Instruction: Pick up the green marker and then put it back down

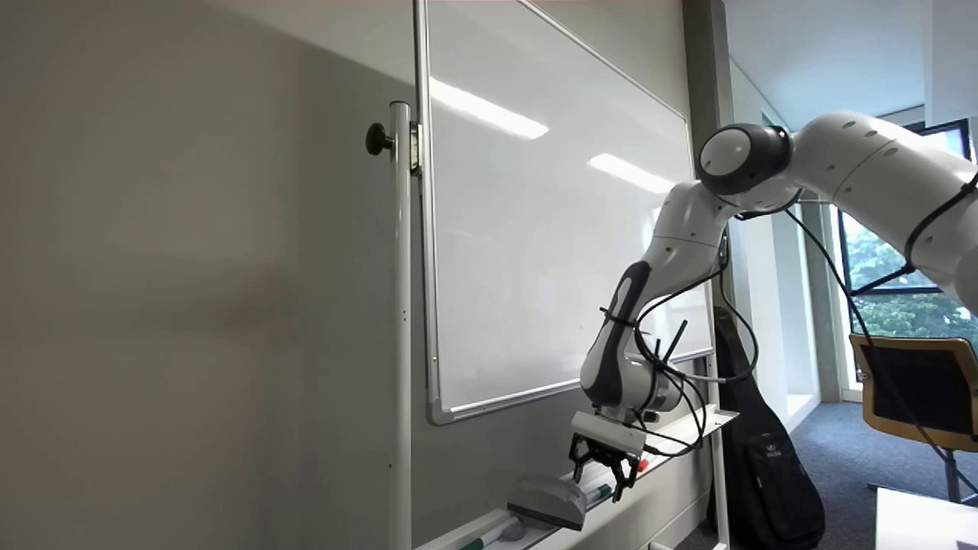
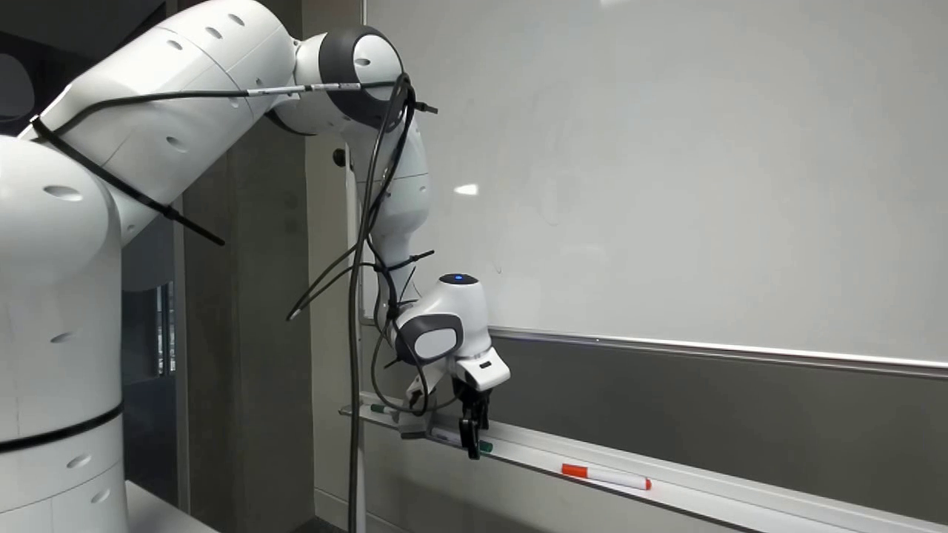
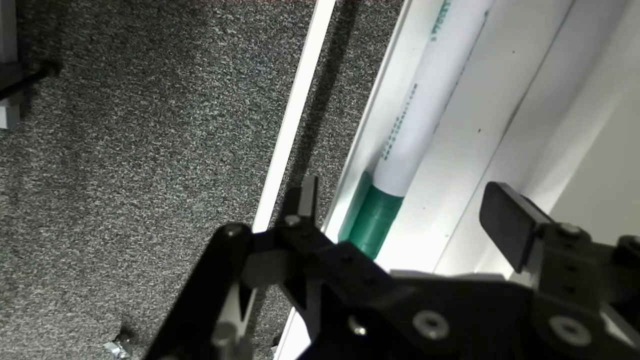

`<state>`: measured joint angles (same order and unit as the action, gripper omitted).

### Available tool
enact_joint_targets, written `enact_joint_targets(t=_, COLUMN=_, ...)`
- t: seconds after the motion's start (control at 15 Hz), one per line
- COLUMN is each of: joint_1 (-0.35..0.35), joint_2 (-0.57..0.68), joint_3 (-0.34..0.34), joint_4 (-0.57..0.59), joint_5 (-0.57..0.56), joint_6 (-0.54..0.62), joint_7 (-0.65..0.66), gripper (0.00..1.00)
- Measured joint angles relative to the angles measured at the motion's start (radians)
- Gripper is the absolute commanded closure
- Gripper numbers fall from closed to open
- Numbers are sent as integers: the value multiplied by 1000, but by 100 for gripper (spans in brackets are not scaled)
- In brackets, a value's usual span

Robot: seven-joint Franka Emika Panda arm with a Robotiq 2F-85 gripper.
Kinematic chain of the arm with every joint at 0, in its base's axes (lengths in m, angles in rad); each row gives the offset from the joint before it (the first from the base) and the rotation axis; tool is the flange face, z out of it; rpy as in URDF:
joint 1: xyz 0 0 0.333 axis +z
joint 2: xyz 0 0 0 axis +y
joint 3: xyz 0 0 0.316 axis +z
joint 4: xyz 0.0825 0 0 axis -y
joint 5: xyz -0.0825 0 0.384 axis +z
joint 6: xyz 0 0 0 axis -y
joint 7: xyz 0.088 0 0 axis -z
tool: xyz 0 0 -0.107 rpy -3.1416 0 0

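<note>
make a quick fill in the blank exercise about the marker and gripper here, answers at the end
In the wrist view, the marker has a white barrel and a ____ cap.
The gripper has its jaws ____, not shut.
In an exterior view, the tray, with an orange-ended marker lying on it, runs beneath the large framed ____.

Missing words: green; open; whiteboard.

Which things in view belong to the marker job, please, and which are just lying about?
Job: black two-fingered tool; green-capped white marker nearest it; long white tray.
Lying about: red-capped white marker; grey block-shaped eraser; another green-and-white marker.
</note>
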<state>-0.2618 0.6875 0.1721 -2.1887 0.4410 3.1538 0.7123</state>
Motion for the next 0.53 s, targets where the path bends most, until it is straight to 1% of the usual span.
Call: enact_joint_targets(t=0.53, joint_1=7, joint_2=-8, joint_3=-8, joint_4=5, joint_5=0, joint_6=0, joint_7=-23, gripper=0)
